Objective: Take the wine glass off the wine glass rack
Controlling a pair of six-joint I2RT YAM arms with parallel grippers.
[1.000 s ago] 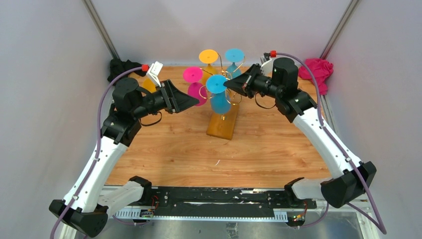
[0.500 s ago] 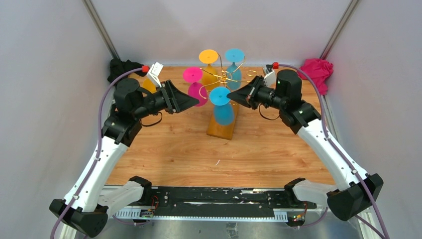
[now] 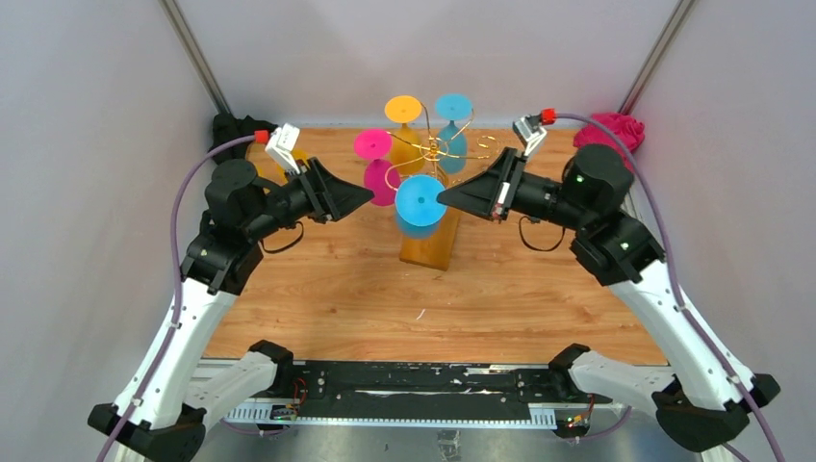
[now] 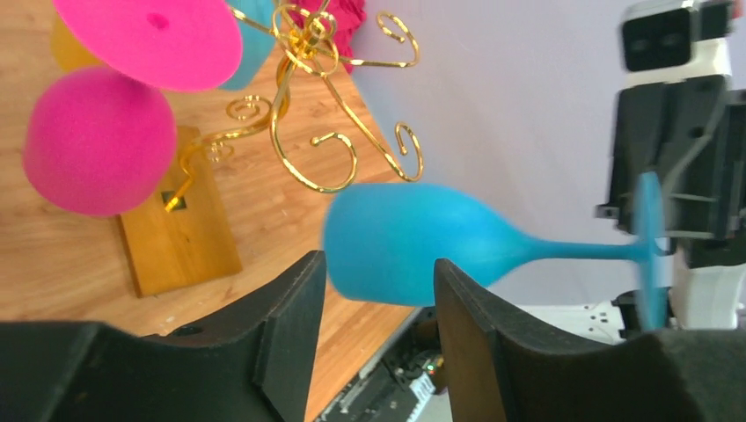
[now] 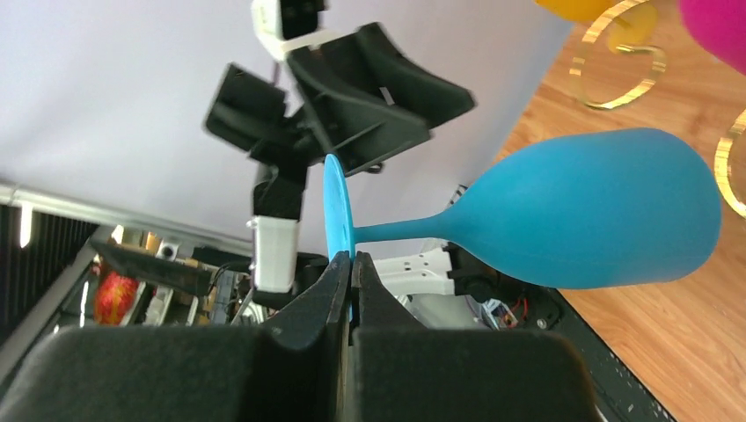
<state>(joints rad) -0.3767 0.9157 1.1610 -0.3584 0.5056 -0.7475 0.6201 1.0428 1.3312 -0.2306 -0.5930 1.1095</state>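
Note:
The wine glass rack (image 3: 435, 152) is gold wire on an orange-brown wooden base (image 3: 428, 248). My right gripper (image 3: 445, 199) is shut on the edge of the round foot (image 3: 420, 200) of a blue wine glass. It holds the glass upside down in front of the rack, not touching the curled arms. The right wrist view shows the fingers (image 5: 339, 280) pinching the foot (image 5: 335, 207), with the bowl (image 5: 607, 211) beyond. My left gripper (image 3: 369, 197) is open, and the blue bowl (image 4: 396, 255) lies just ahead of its fingertips (image 4: 295, 303), apart from them.
A pink glass (image 3: 380, 181), an orange glass (image 3: 403, 109) and a light blue glass (image 3: 452, 106) hang on the rack. A pink cloth (image 3: 616, 130) lies at the back right and a black cloth (image 3: 231, 125) at the back left. Grey walls close three sides.
My right gripper has drawn the blue glass off the rack's arm toward the near side and higher, and the right arm has pulled back to the right. The left gripper shifted slightly.

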